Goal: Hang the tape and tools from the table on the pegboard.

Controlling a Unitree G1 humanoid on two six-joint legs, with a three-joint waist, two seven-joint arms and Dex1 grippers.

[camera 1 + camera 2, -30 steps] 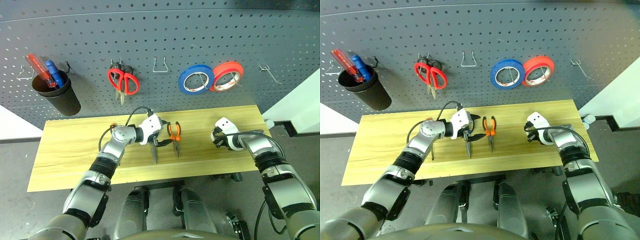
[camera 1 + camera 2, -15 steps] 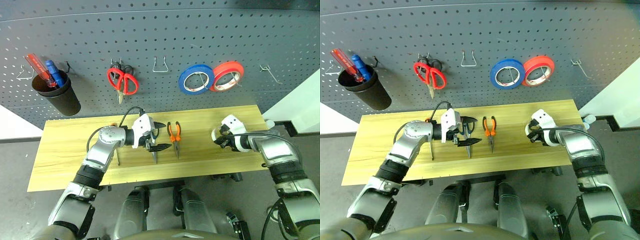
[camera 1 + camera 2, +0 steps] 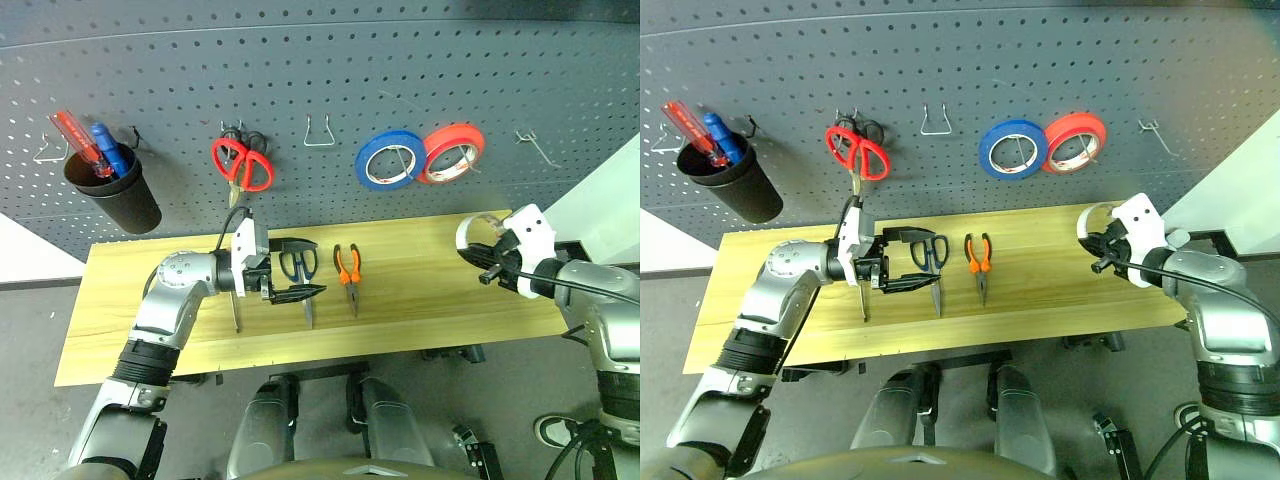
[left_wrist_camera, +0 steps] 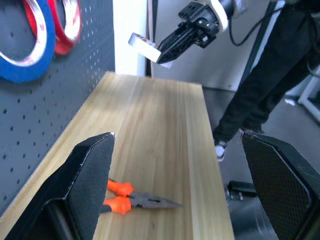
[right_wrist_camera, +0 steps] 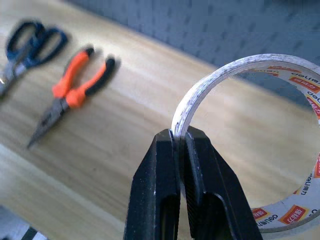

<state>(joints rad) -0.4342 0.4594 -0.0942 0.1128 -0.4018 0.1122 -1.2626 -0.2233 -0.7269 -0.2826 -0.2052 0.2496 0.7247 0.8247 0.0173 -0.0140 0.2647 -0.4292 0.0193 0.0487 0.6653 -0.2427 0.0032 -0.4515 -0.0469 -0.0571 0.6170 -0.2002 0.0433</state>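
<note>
The whitish tape (image 5: 250, 140) is off the table (image 3: 420, 320) now, pinched by its thin wall between the two black fingers of the right gripper (image 5: 180, 145), which is clamped tight on it and holds it up in the air near the right end of the tabletop, just below the pegboard (image 3: 320, 80). A bare wire hook (image 3: 535, 145) juts from the board above and a little to the right of it, beyond the blue roll (image 3: 390, 160) and the red-orange roll (image 3: 452, 152) that already hang there. So I'd say the tape is the step in hand, lifted but not yet hung. The next move, as I judge it, is to carry the ring up to a free hook and thread its wide hole over the wire before letting go, which needs the ring turned flat to the board. The pliers (image 3: 348, 272), the dark-handled scissors (image 3: 299, 272) and the screwdriver (image 3: 236, 312) lie on the wood, untouched by either arm. The left gripper (image 3: 295, 268) hovers above the scissors with its fingers spread wide and nothing between them. A second empty hook (image 3: 319, 132) sits between the red-handled scissors (image 3: 242, 163) and the blue roll.
</note>
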